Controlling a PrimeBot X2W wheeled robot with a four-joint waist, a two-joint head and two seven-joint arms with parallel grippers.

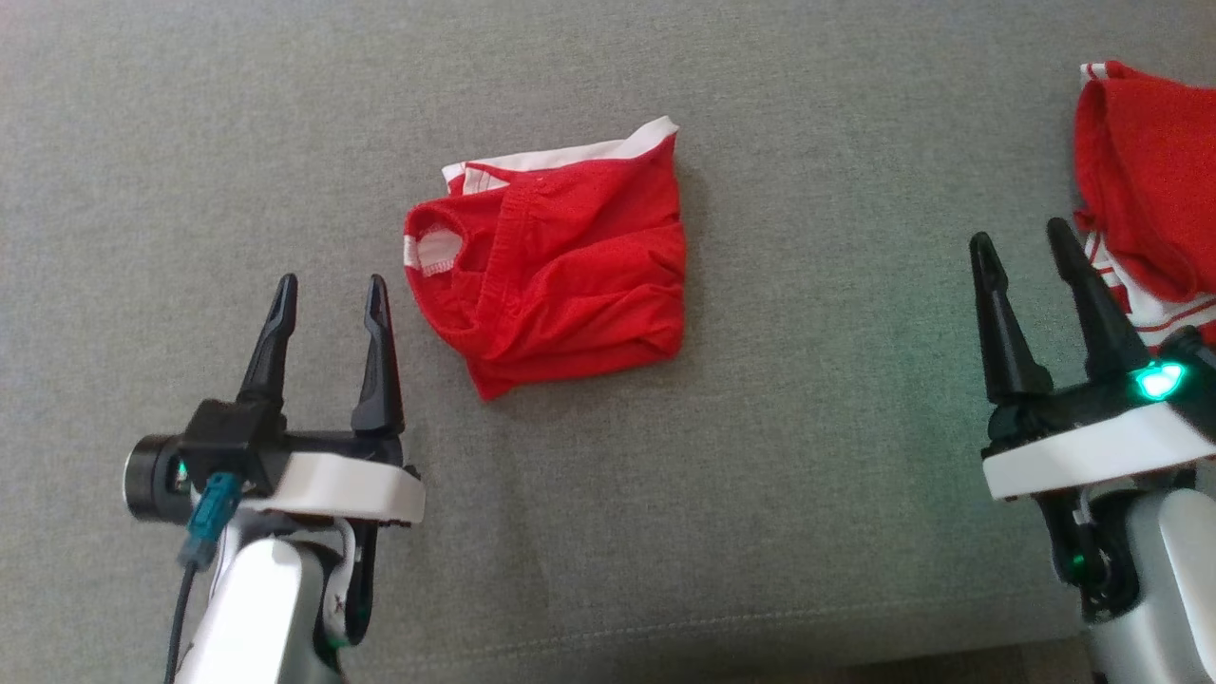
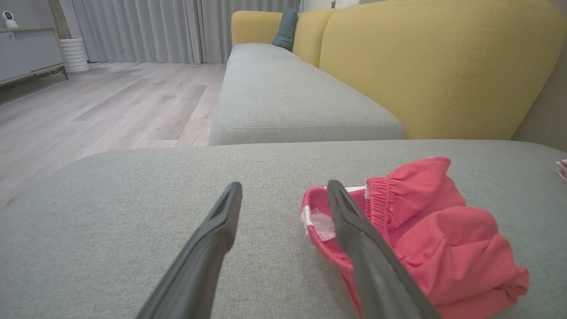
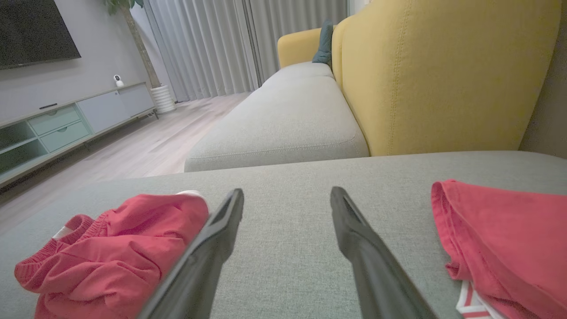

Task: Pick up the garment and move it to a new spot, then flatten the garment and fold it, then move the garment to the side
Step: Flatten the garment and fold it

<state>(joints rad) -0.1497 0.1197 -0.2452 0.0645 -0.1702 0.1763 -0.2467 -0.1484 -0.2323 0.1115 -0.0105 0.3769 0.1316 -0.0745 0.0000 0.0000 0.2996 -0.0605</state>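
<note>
Cut off: second red garment [image 1: 1145,180] runs past the right edge, partly behind the right fingers [image 1: 999,328].
Position: crumpled garment [image 1: 556,256] lies mid sofa seat [image 1: 760,494], just right of the left fingers [image 1: 380,351], well left of the right pair.
Fingers: both pairs spread, empty.

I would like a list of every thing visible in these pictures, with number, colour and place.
middle garment: 1, red with white trim, centre of seat
second garment: 1, red with white stripes, seat's right edge
sofa seat: 1, grey, under both garments
sofa back: 1, yellow, behind seat
cushion: 1, teal, sofa's far end
curtains: 1 set, grey, far wall
floor: 1, pale wood, beside sofa
cabinet: 1, pale grey-green, along wall
television: 1, black, above cabinet
left gripper: 1, dark, open, left of middle garment
right gripper: 1, dark, open, left of second garment
</note>
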